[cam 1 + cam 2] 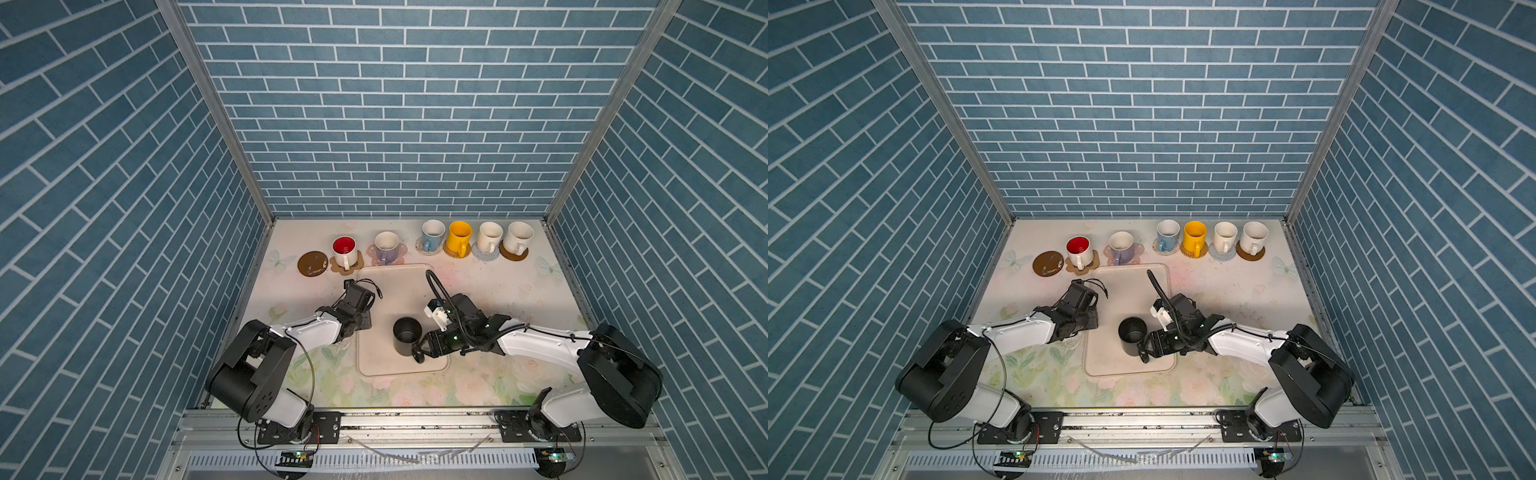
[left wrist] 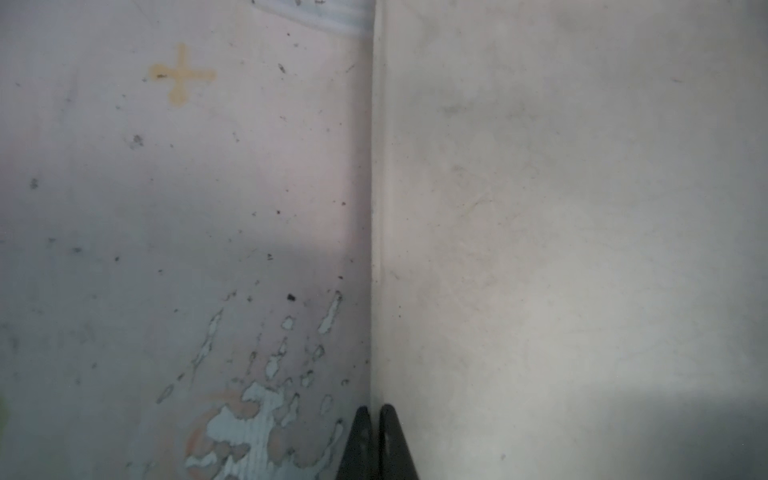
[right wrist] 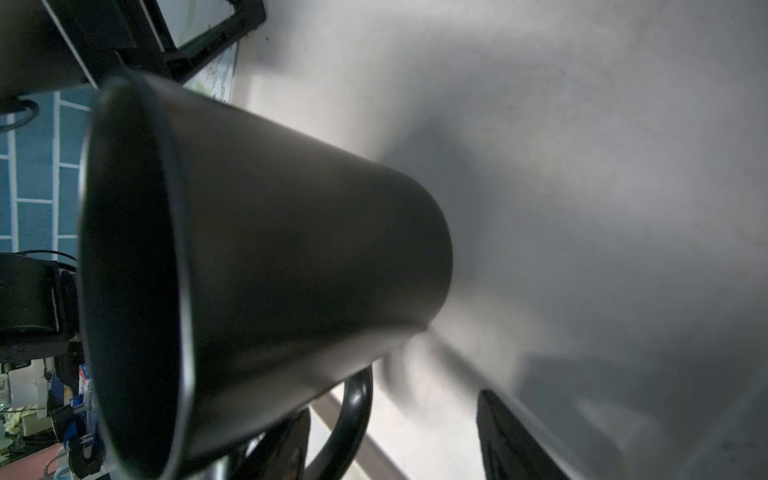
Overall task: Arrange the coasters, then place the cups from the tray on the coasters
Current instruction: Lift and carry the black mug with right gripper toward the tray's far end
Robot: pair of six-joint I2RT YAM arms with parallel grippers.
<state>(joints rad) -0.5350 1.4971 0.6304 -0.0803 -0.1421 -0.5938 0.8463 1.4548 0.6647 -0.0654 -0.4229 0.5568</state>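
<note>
- left gripper [image 2: 376, 440] is clamped shut at the left edge of the tray [image 2: 540, 208].
- black cup [image 1: 406, 337] is found at the tray's near part, handle flanked by right gripper [image 3: 395, 407]; grasp cannot be told.

My colour check
I see black cup [image 1: 406, 340], cream tray [image 1: 382, 291], brown coaster [image 1: 312, 263] at ten o'clock, pastel-floral table [image 1: 498, 291].

Before me lies a pale flowered tablecloth [image 1: 498, 299], with a printed butterfly [image 1: 276, 259] at its far left. Up close I see a yellow cross [image 2: 181, 75] and a flaking patch [image 2: 249, 407]. Blue brick walls [image 1: 395, 124] surround it, and a metal rail [image 1: 415, 419] runs along the front.
</note>
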